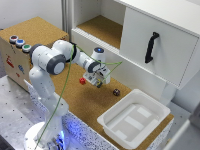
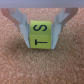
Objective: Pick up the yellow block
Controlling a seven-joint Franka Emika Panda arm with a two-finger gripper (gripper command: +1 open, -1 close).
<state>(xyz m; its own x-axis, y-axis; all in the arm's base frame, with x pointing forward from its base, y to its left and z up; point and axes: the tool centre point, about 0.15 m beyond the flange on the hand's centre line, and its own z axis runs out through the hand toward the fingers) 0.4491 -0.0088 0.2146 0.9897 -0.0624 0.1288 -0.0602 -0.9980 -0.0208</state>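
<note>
In the wrist view the yellow block (image 2: 39, 35) sits between the two fingers (image 2: 21, 24) of the gripper (image 2: 40, 31). The fingers are closed on its two opposite sides, and the block shows a face with black letters toward the camera. Below it the cork surface of the table (image 2: 45, 67) looks a little blurred, and a soft shadow lies under the block. From this the block seems to be already off the table or just leaving it, but the pictures do not let one be sure of this.

In the exterior view the gripper (image 1: 98, 77) hangs over the cork table (image 1: 75, 102), between the red cube (image 1: 82, 80) and the dark cube (image 1: 116, 92). The yellow block itself is just to be made out there. The white tray (image 1: 159, 111) lies further to the exterior view's right.

The step in hand is probably the lift. To do it well, the arm should go straight up, without turning the wrist, so that the small block does not twist between the fingers. The grip should stay firm and even, because the contact faces are small. The block appears centred between the fingers, which is good. The rise should also keep away from the red cube, which is near, and from the white cabinet (image 1: 150, 45) behind.
</note>
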